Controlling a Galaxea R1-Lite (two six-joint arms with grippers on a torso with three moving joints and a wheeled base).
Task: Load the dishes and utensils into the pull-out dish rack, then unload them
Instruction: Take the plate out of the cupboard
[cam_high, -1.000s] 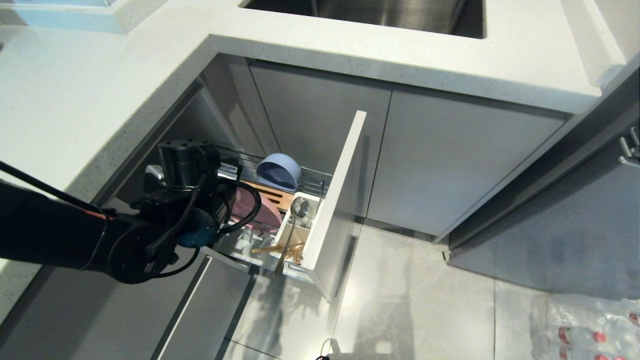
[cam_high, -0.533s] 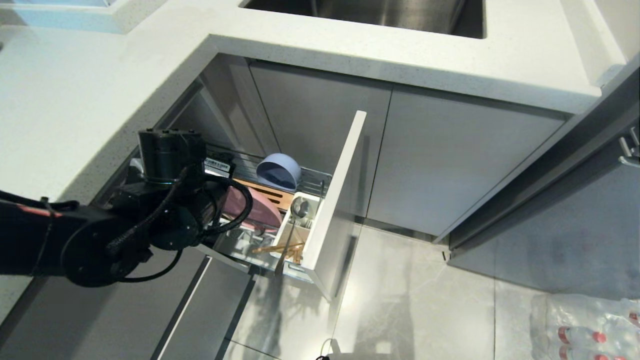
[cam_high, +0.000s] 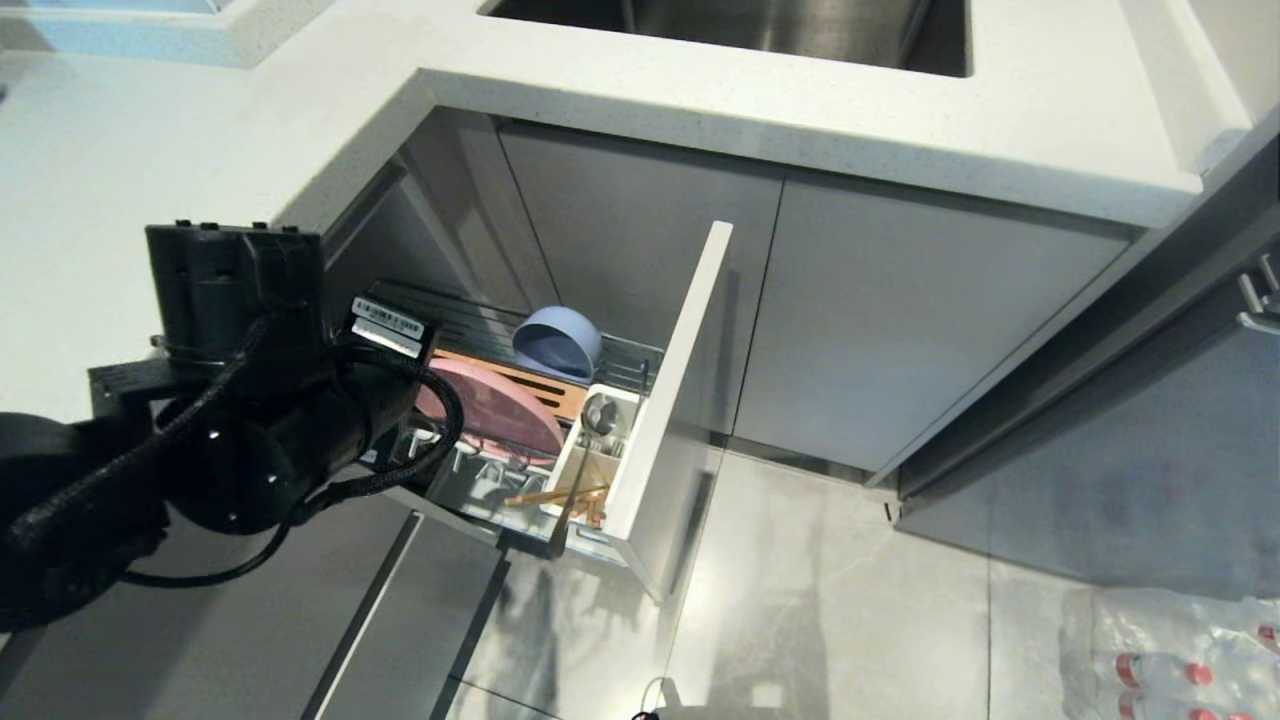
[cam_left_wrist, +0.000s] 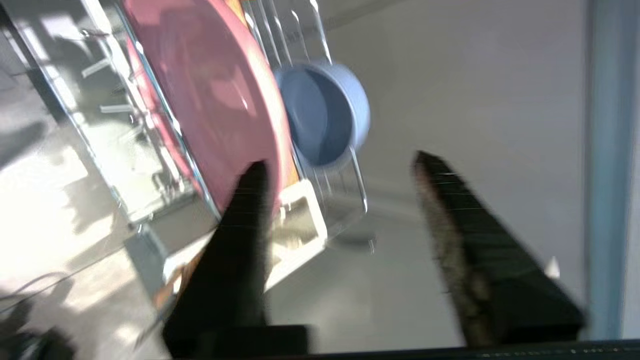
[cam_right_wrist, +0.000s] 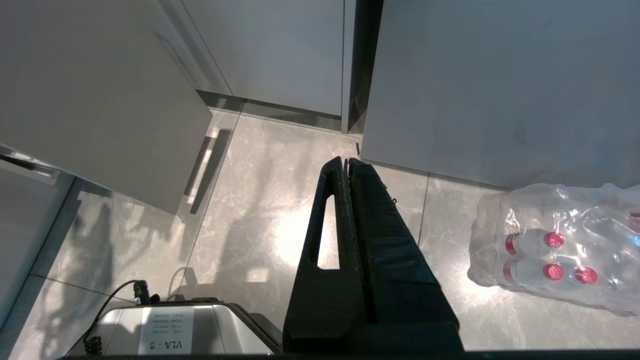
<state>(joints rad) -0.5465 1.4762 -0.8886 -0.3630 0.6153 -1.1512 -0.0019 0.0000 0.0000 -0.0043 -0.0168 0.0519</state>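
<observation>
Showing mirrored lettering, roughly "VLA - 8", a white label (cam_right_wrist: 162, 334) lies on the robot base below the right gripper (cam_right_wrist: 346, 162), which is clenched and hangs over the floor. A barcode sticker (cam_high: 388, 322) on the left arm is unreadable. Left gripper (cam_left_wrist: 340, 165), released, points into the pull-out dish rack (cam_high: 668, 400), one finger overlapping the pink plate (cam_left_wrist: 210, 95); whether it touches cannot be told. Beside the plate: bowl (cam_high: 556, 343), spoon (cam_high: 598, 412), chopsticks (cam_high: 550, 494).
</observation>
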